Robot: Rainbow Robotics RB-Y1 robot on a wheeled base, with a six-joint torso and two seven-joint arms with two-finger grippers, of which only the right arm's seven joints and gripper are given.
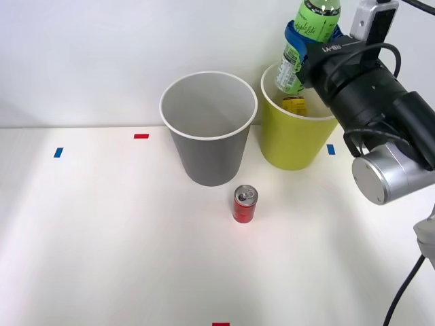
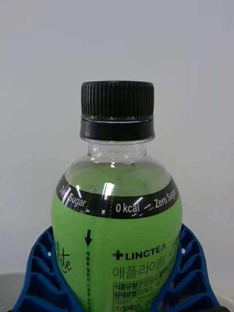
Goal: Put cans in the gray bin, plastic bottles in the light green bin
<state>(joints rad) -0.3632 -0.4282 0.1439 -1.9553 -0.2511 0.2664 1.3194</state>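
Right gripper [image 1: 309,42] jaws clamp the green bottle [image 1: 304,47] at mid-body, above the light green bin [image 1: 293,146]. Bottle appears light, smooth, rigid; mid-body hold suits. Can [image 1: 245,204] stands before the gray bin [image 1: 208,153].

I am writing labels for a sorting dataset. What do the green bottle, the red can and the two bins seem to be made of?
Green bottle: clear plastic, glossy, see-through at the neck; ribbed black cap, likely plastic.
Red can: probably metal, with a shiny silver top and pull tab.
Gray bin and yellow-green bin: apparently matte opaque plastic, smooth walls, white rims.
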